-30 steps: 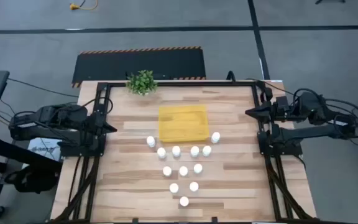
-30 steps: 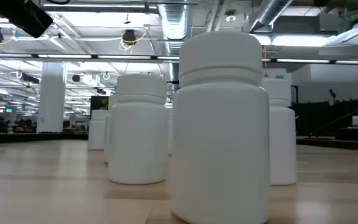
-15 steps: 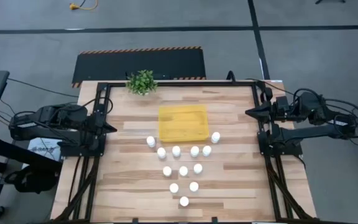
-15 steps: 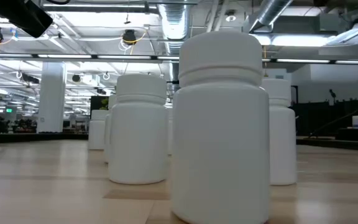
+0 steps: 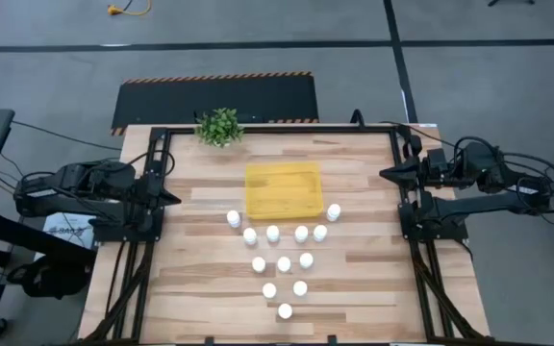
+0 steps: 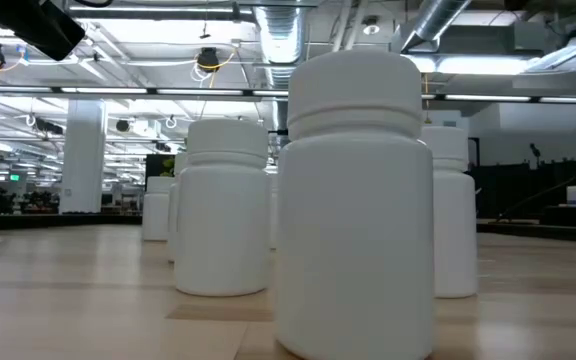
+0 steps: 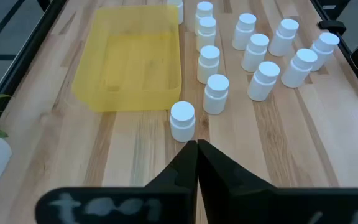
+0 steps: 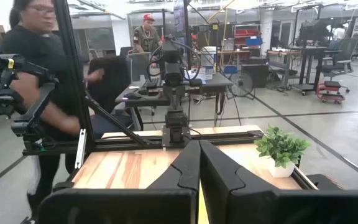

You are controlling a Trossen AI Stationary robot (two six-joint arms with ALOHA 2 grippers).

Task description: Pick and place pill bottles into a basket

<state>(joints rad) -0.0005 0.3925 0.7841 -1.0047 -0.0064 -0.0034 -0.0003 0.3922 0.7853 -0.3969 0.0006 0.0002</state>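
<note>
Nothing has gone into the basket (image 5: 283, 190) yet: by the look of it the whole job is ahead. At the table's left edge the left gripper (image 5: 168, 196) is parked with its fingers clenched on nothing; the left wrist view shows its fingertips pressed together, with the nearest pill bottle (image 7: 182, 120) standing just ahead of the tips and the yellow basket a little beyond, ahead and to one side, bare inside. The rest of the pill bottles (image 5: 283, 261) stand upright in a loose triangle on the wood, eleven as far as I can count from above, all outside the basket, the closest row just beside its near wall. Across the table the right gripper (image 5: 389, 174) waits at the right edge, fingers likewise clenched and empty, well apart from every bottle. The high view alone gives the full layout and both arms at once. The left wrist view alone looks into the basket closely enough to show it holds nothing. The low view sees only a few bottles up close, one filling the middle, and no basket. The right wrist view looks level over its shut fingers at the small plant (image 8: 281, 148) and people (image 8: 33, 81) behind the table, missing the bottles.
</note>
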